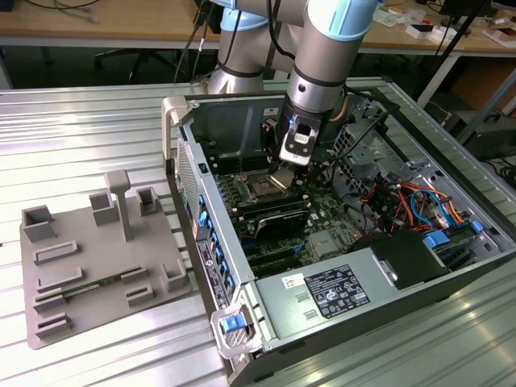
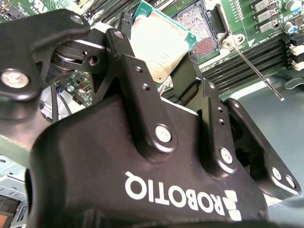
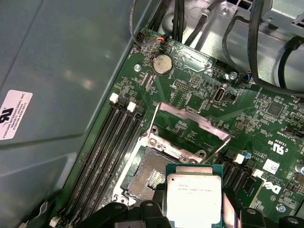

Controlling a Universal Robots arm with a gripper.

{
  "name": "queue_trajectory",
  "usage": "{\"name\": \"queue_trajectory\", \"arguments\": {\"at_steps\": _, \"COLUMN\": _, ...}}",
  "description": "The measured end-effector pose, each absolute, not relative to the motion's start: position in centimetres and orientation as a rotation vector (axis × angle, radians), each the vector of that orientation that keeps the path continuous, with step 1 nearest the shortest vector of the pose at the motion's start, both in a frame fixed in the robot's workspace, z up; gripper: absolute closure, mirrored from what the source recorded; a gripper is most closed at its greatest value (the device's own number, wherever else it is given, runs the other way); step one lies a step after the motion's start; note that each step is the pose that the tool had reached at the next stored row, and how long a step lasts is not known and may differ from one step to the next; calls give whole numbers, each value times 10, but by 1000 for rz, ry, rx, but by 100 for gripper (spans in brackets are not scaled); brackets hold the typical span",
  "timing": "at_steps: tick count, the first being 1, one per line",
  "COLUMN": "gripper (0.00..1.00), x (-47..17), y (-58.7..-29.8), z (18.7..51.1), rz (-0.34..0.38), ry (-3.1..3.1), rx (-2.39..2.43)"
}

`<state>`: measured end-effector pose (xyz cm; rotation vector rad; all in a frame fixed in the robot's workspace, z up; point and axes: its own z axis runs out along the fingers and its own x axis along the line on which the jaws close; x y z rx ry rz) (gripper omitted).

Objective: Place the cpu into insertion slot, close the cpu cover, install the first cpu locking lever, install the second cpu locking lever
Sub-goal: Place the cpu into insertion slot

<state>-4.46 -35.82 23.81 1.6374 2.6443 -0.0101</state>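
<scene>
My gripper [image 1: 285, 172] reaches down into the open computer case and is shut on the cpu [image 2: 159, 45], a flat square chip with a silvery top, pinched by its edges between the black fingers [image 2: 124, 57]. The cpu [image 3: 194, 194] hangs tilted just above and partly beside the insertion slot [image 3: 147, 173], whose pin field lies bare. The cpu cover [image 3: 194, 121], a thin silvery frame, stands raised on its hinge at the far side of the slot. A thin metal locking lever [image 2: 256, 71] is swung out away from the insertion slot [image 2: 197, 26].
Long black memory slots [image 3: 102, 156] run beside the socket. A coin battery [image 3: 161, 63] and cable bundles [image 3: 178, 19] lie further along the green board. The case's power supply [image 1: 322, 294] and coloured cables [image 1: 411, 201] crowd the exterior view's right; a grey fixture plate [image 1: 89, 266] lies left.
</scene>
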Motion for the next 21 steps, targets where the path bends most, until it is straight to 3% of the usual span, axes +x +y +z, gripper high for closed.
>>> {"name": "queue_trajectory", "arguments": {"at_steps": 21, "gripper": 45, "x": -45, "y": -358, "z": 236, "rz": -11, "ry": 2622, "rx": 1672}}
